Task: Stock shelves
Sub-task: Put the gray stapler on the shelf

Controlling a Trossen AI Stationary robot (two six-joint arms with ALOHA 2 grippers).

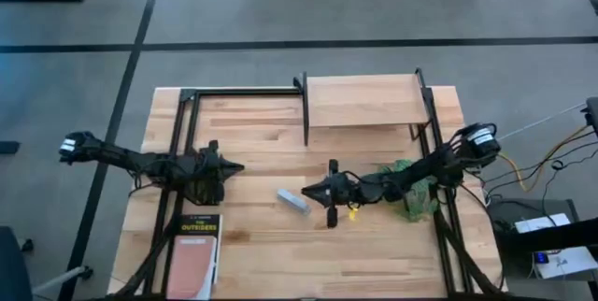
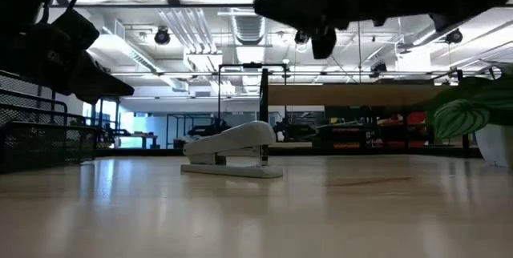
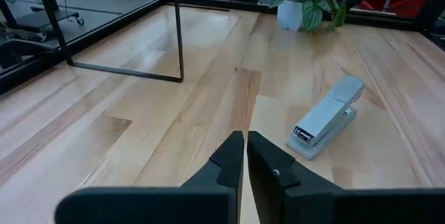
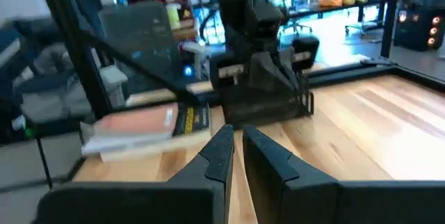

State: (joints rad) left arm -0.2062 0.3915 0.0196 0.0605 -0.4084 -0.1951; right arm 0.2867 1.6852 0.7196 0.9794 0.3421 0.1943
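High view: the shelf (image 1: 363, 101) sits upper centre, its board bare; the stapler (image 1: 293, 200) lies mid-frame just left of the right gripper (image 1: 306, 192), likely the next item to stock. The left gripper (image 1: 238, 166) waits centre-left.

Low view: stapler flat on the table (image 2: 256, 210), shelf behind.

Wrist views: both grippers' fingers nearly closed — holding nothing

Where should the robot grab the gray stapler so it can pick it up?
Probably across the stapler's long narrow body, near the middle, coming straight down. It lies flat on the table with open wood around it, and its two long sides suit two fingers. The right gripper is closest.
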